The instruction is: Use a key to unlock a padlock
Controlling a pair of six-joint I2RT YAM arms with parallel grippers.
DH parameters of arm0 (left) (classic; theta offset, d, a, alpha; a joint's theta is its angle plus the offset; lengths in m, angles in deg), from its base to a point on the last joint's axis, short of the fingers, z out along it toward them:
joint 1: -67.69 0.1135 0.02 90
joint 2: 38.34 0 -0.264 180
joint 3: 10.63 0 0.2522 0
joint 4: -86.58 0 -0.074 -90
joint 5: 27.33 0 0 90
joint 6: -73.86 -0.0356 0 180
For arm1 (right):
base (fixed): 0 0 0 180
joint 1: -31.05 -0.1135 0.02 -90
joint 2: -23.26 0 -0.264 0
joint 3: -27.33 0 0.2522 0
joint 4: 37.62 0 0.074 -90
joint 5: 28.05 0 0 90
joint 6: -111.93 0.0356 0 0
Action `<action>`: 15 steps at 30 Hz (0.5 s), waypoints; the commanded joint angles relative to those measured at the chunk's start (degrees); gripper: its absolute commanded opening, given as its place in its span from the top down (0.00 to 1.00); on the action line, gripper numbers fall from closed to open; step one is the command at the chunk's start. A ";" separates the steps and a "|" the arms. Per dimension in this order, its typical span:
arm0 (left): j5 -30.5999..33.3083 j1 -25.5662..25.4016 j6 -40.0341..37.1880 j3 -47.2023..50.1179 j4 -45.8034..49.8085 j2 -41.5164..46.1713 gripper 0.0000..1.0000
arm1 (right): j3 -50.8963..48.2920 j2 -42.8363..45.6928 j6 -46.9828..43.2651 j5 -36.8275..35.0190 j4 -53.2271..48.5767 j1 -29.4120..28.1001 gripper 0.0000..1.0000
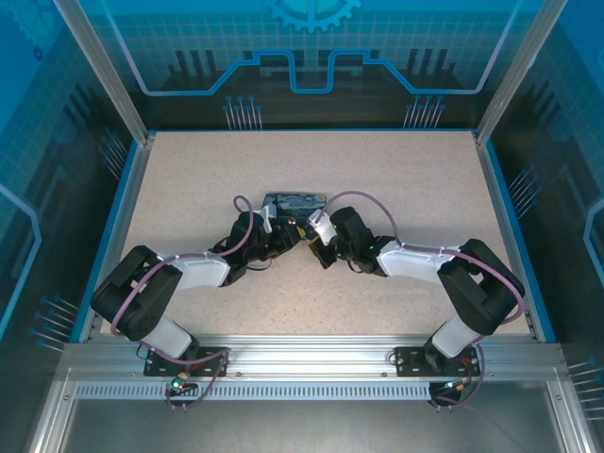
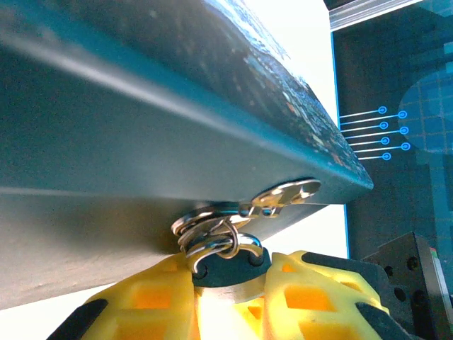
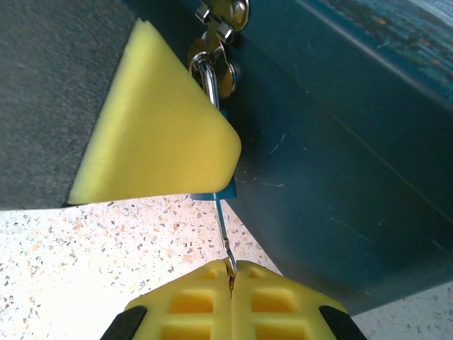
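The left claw [image 2: 232, 275] is shut on the padlock [image 2: 228, 263]. It pinches the lock's dark body between its two yellow pads. The padlock hangs by its thin silver loop from a metal tab on the near side of the box [image 2: 141, 106], just above the worktop [image 3: 106, 248]. From above, the box sits in the middle and the two arms meet in front of it, the left one from 8 o'clock and the right one from 4 o'clock. The right claw [image 3: 231, 285] is shut tight on the key [image 3: 224, 237], and only a thin dark strip of the key sticks out. In the right wrist view the key points up toward 12 o'clock, leaning a bit to 11. Its tip touches the blue bottom of the padlock, just under the left claw's big yellow finger [image 3: 156, 134]. I cannot tell if the tip is inside the keyhole yet. So the lock is straight ahead of the right claw, and the key's long line runs right at it. I think the next job belongs to the right arm: push the key along that line and turn it, while the left claw holds the lock steady. If the key tilts, it may slip off.
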 commanded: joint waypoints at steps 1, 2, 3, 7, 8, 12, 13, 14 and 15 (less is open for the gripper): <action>-0.76 -0.44 0.19 -0.25 -1.85 0.62 0.96 | 2.26 0.54 0.46 4.23 6.53 0.04 1.00; -0.83 -0.43 0.24 -0.29 -1.79 0.55 0.96 | 2.37 0.55 0.39 4.23 6.69 0.16 1.00; -0.86 -0.39 0.28 -0.25 -1.81 0.53 0.96 | 2.38 0.54 0.22 4.23 6.87 0.24 1.00; -1.29 -0.43 0.54 -0.20 -1.78 0.58 0.97 | 3.40 -0.03 -0.82 4.50 6.82 0.98 1.00; -1.32 -0.43 0.66 -0.12 -1.82 0.64 0.97 | 3.74 -0.31 -1.38 4.43 6.62 1.20 1.00; -1.72 -0.51 0.78 -0.23 -1.71 0.95 0.97 | 5.22 -2.09 -3.13 4.39 5.59 1.16 1.00; -1.91 -0.50 0.97 -0.25 -1.69 0.99 0.97 | 5.54 -2.64 -3.32 4.36 5.49 1.12 1.00; -2.02 -0.54 1.05 -0.25 -1.69 1.05 0.97 | 5.57 -3.20 -3.59 4.31 5.40 1.04 1.00; -2.05 -0.54 1.06 -0.38 -1.73 1.08 0.97 | 5.61 -3.64 -3.84 4.12 5.31 0.98 1.00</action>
